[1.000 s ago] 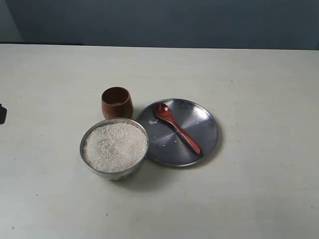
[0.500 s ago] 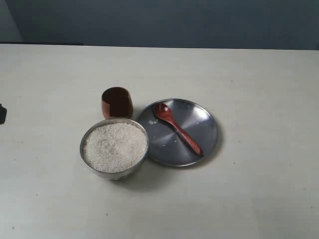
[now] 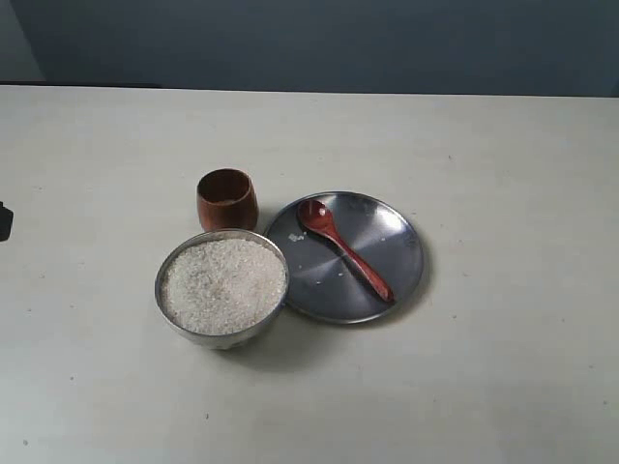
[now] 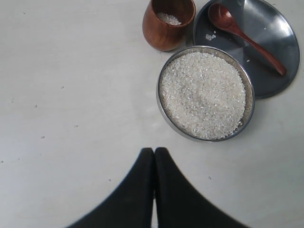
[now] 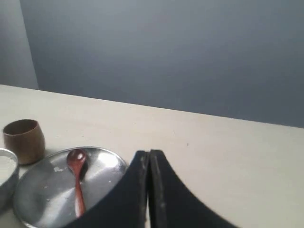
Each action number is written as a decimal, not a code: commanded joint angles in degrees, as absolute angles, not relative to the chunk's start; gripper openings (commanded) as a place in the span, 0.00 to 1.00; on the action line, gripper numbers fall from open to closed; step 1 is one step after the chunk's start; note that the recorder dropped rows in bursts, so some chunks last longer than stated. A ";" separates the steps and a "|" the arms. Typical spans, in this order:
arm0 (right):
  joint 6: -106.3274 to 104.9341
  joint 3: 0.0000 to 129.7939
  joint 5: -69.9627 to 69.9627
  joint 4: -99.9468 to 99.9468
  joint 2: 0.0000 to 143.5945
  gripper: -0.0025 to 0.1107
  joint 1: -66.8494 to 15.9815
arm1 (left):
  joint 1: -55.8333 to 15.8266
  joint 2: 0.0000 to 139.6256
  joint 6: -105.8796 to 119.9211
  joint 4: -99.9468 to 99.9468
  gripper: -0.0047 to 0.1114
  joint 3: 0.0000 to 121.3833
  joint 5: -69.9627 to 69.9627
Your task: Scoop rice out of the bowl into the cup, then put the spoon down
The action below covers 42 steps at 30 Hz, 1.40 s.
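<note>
The silver bowl (image 3: 169,307) holds a heap of white rice (image 3: 223,285) filling it almost to the rim. Just behind it stands the reddish-brown wooden cup (image 3: 227,199), with a little rice (image 4: 169,19) in its bottom. The wooden spoon (image 3: 344,249) lies on the flat metal plate (image 3: 397,246), head toward the cup. My left gripper (image 4: 154,151) is shut and empty, over bare table short of the bowl (image 4: 248,102). My right gripper (image 5: 149,153) is shut and empty, off to the side of the plate (image 5: 42,190) and the spoon (image 5: 77,180). Neither gripper shows in the exterior view.
A few stray rice grains (image 3: 297,237) lie on the plate near the spoon's head. A dark object (image 3: 5,220) sits at the far left edge of the table. A grey-blue wall (image 3: 319,43) runs along the table's back edge.
</note>
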State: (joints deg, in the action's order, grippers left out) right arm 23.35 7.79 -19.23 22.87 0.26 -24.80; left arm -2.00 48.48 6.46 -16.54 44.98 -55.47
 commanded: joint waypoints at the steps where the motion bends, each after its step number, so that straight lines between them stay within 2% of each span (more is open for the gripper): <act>1: 23.40 7.58 -19.09 4.69 0.00 0.02 -24.44 | -1.83 48.33 6.42 -16.38 0.04 44.89 -55.29; 4: 23.40 7.58 -19.09 -2.68 0.00 0.02 -24.44 | -1.83 48.33 6.42 -16.38 0.04 44.89 -55.29; 18: 23.40 7.58 -19.09 -2.96 0.00 0.02 -24.44 | -1.83 48.33 6.42 -16.38 0.04 44.89 -55.29; 30: 2.17 7.58 -19.09 -1.81 0.00 0.02 -24.44 | -1.83 48.33 6.42 -16.38 0.04 44.89 -55.29; 42: 1.52 7.58 -19.09 -3.17 0.00 0.02 -24.44 | -1.83 48.33 6.42 -16.38 0.04 44.89 -55.29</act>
